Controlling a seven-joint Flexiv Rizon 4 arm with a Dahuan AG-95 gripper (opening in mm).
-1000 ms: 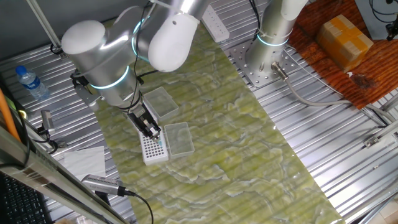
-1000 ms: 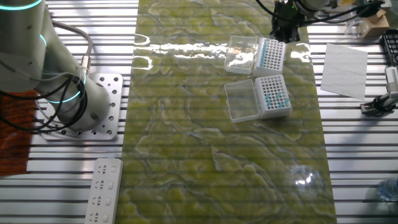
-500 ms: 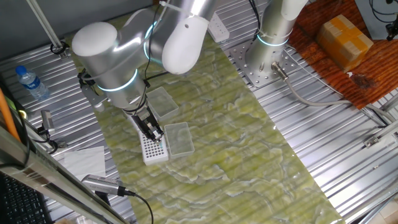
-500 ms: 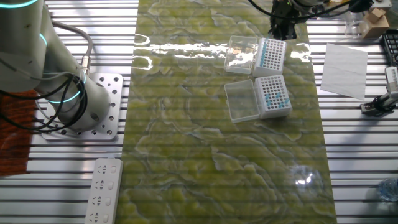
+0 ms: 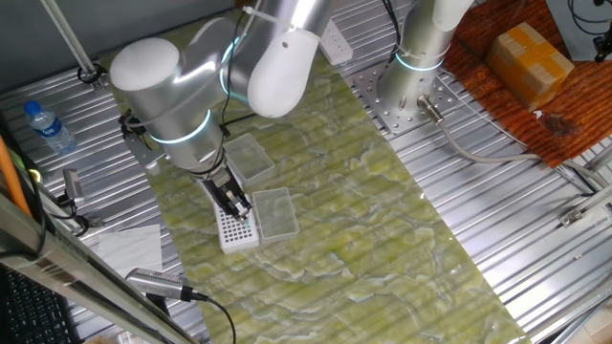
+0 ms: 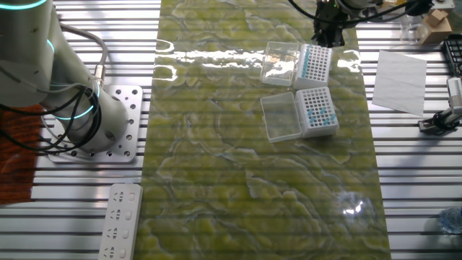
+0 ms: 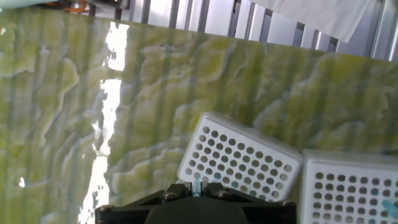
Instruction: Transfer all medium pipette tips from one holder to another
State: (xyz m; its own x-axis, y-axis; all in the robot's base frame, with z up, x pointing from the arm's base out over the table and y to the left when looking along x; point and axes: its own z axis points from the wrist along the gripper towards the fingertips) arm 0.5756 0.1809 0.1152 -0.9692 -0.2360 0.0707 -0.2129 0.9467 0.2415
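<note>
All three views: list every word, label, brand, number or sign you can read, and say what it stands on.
No text can be read in any view.
Water bottle: its label is too small and blurred to read.
Yellow box: no print can be made out.
White tip holders: plain grids, no markings visible.
Paper sheet: blank as far as can be seen.

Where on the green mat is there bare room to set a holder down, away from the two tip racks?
The green marbled mat is bare toward the white power strip and the arm's base plate. It is crowded at the far corner: two white tip racks with clear lids, and the gripper above them.
</note>
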